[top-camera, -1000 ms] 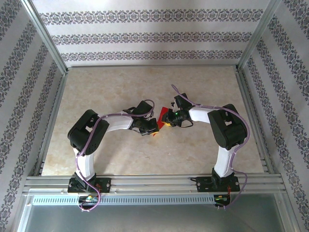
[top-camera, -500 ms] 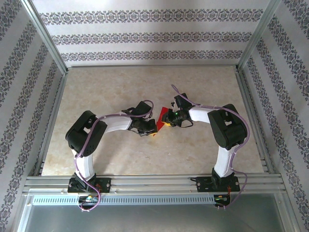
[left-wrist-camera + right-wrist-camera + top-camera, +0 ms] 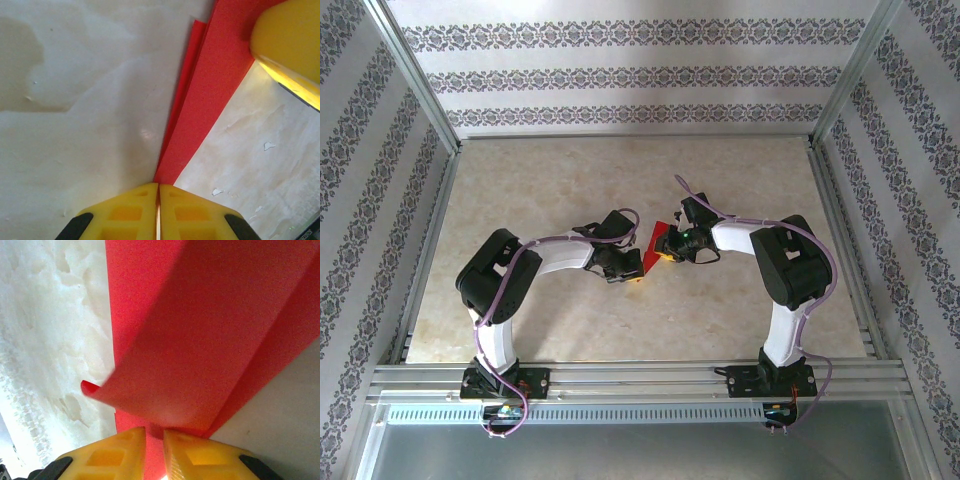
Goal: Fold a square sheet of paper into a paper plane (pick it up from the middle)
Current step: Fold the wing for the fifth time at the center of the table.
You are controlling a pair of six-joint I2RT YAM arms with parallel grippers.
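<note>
- My left gripper (image 3: 159, 187) is nearly closed, its yellow fingers close together at the narrow near tip of the red paper (image 3: 200, 100).
- My right gripper (image 3: 155, 432) is nearly closed, with only a slit between the fingers. The paper runs under that slit, so I judge it not pinched.
- The paper sits mid-table (image 3: 620, 170) between my two grippers, already folded into overlapping layers. One flap curls up loosely in the right wrist view.
- It is thin, light and limp, so I expect it to sag, crease wherever I press, and tear if my two arms pull apart.
- The smooth faces could slide between my fingers. The best hold is on the layered fold along the middle, not on a single loose flap.
</note>
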